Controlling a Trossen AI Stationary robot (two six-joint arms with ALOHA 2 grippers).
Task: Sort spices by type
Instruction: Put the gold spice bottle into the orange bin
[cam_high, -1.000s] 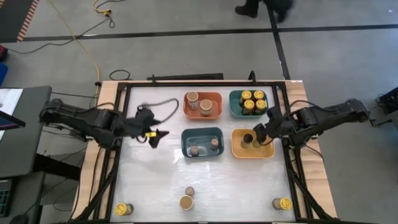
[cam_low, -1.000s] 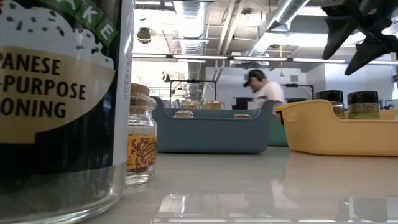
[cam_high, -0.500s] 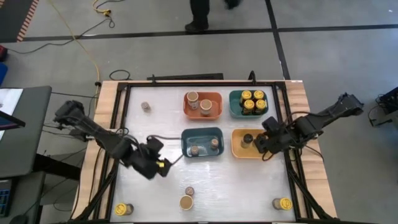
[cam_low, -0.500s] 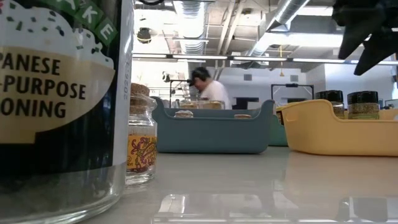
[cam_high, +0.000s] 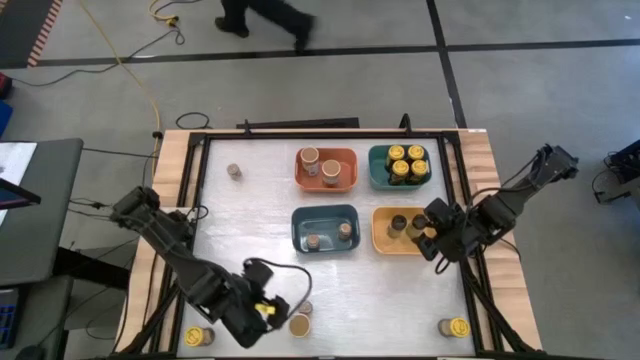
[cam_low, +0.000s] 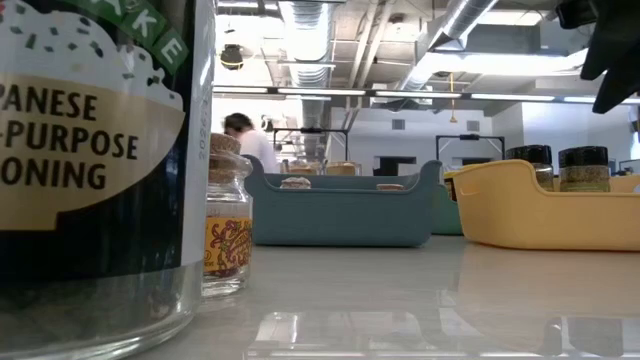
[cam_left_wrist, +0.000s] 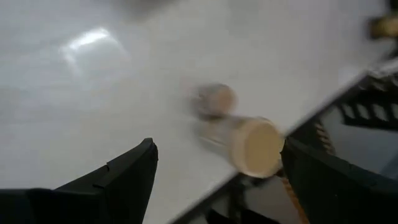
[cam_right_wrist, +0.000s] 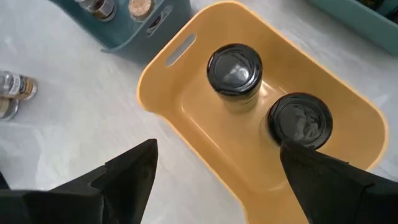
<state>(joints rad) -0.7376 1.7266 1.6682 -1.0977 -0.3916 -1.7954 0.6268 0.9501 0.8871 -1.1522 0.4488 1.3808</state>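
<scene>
Four bins hold sorted jars in the table's far half: orange bin, teal bin, blue bin and yellow bin. Beside the yellow bin, the right gripper hovers, fingers spread and empty. The left gripper, fingers also released, hangs at the near edge beside the tan-lidded jar and brown-topped jar, seemingly the next pick: it must descend over one and close.
</scene>
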